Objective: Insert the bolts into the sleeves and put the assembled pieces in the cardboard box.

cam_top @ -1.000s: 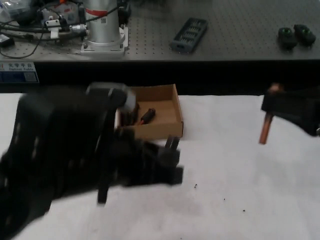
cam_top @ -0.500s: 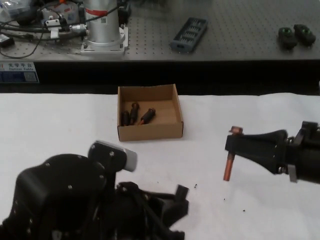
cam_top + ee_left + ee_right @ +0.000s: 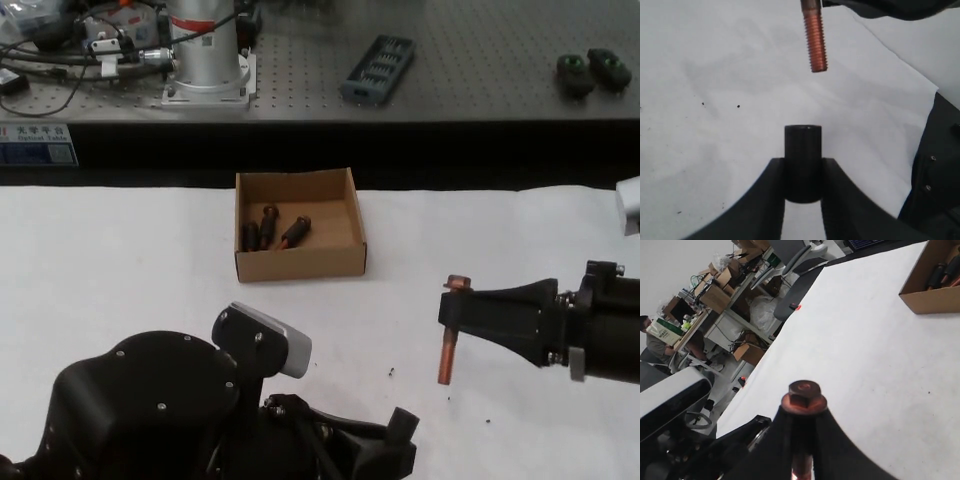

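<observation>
In the left wrist view my left gripper is shut on a short black sleeve, which stands upright with its open end up. A copper bolt hangs thread-down a little above the sleeve and slightly off to one side. My right gripper is shut on that bolt just under its hex head. The left gripper sits low at the near edge, left of the bolt. The cardboard box stands behind on the white cloth, with three dark assembled pieces inside.
A raised perforated bench at the back carries a metal column, a black ribbed tray and two small black parts. The left arm's bulky body fills the near left. Small dark specks dot the cloth.
The left arm drew back from the box to the near edge, uncovering the box. The right arm brought the bolt leftward and nearer, over toward the left gripper.
</observation>
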### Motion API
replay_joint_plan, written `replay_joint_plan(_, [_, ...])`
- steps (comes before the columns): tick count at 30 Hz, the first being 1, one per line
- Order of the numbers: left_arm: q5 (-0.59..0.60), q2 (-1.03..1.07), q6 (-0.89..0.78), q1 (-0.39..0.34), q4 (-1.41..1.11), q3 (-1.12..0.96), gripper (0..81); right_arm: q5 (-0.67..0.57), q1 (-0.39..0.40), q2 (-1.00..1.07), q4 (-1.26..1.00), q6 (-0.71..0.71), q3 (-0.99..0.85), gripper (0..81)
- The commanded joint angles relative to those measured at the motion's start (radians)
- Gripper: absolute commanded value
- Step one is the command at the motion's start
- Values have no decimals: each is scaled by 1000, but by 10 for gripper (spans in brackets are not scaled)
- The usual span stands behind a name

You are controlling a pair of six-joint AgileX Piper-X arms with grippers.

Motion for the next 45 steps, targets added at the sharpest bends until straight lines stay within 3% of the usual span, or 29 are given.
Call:
replay_joint_plan(1, [9,-16,15,-4,-27,-2,125,-91,-7,1,-12,-15,25,19])
replay_joint_plan(7, [36,-16,15,-4,-103,-2,125,-175,-7,-2,-15,-7,47,19])
replay_joint_plan(14, [192,-16,15,-4,-89,-2,125,-175,-7,-2,-24,-7,47,19])
replay_joint_plan(25, [196,-16,6,-4,12,-2,125,-175,-7,-2,-24,-7,47,19])
replay_joint_plan(45, [210,-11,-4,-4,-45,-2,125,-183,-7,-2,-24,-7,47,19])
